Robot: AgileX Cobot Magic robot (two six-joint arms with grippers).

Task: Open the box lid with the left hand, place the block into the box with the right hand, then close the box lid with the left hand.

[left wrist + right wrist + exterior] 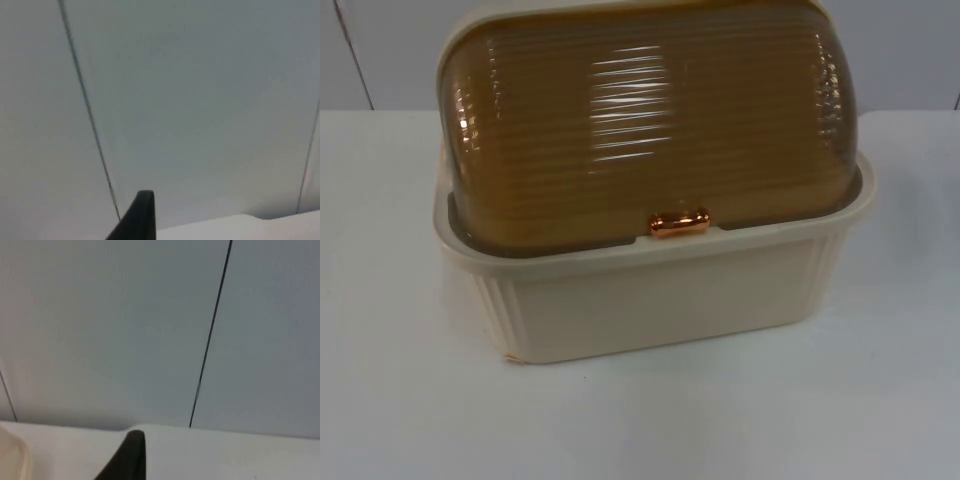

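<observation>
A cream ribbed box (660, 300) stands in the middle of the white table in the top view. Its amber ribbed roll lid (650, 120) is down over the box. The lid's small copper handle (679, 223) rests on the front rim. My left gripper (137, 220) is raised, away from the box, and points at the grey partition wall above the table's far edge. My right gripper (127, 457) is also raised and faces the wall. A cream rounded edge (10, 455), probably the box, lies beside it.
Bare white table (720, 420) spreads in front of the box and to both sides. The grey partition wall (905, 50) with dark vertical seams (210, 335) closes off the back.
</observation>
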